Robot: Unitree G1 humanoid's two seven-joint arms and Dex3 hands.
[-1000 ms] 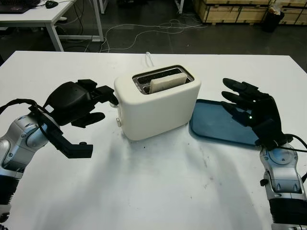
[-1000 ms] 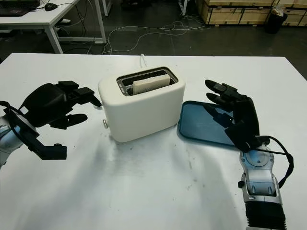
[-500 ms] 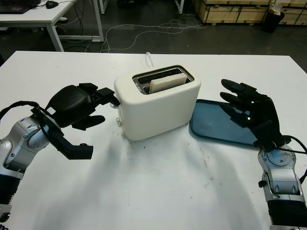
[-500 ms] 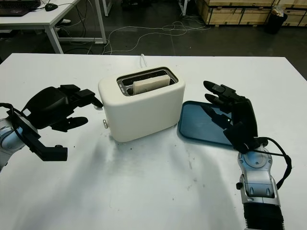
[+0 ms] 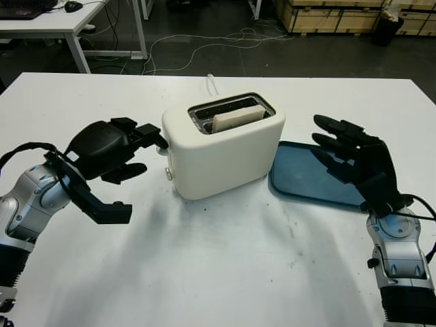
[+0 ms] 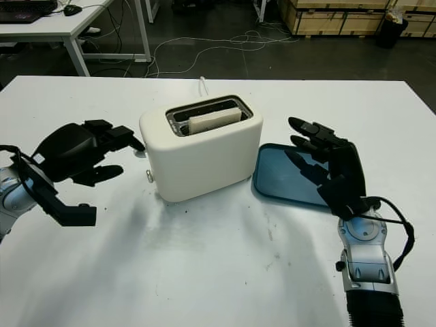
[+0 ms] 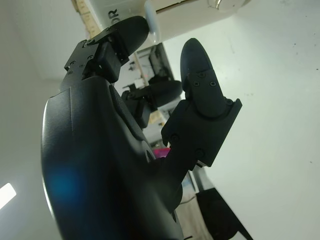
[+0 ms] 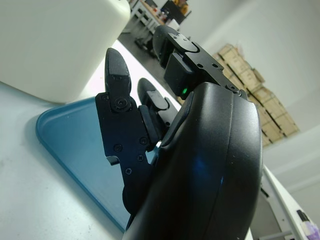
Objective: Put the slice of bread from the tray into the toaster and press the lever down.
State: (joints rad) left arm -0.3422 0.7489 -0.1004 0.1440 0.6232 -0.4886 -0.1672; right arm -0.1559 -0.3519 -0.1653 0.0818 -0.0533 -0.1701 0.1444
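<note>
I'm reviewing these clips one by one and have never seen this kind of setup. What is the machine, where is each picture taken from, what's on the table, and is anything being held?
This is a humanoid robot with two arms, each ending in a black three-finger hand. The two wide pictures come from a pair of cameras on its head, looking down at a white table. The two close pictures come from cameras at its wrists, so each shows that arm's own hand from very near.

On the table stands a cream toaster with a slice of bread already sitting in one slot. Beside it lies a blue tray.

The left hand is at the toaster's end, its fingertips at the small white lever; I cannot tell whether they press it. It grasps nothing. The right hand is open above the tray, holding nothing.
</note>
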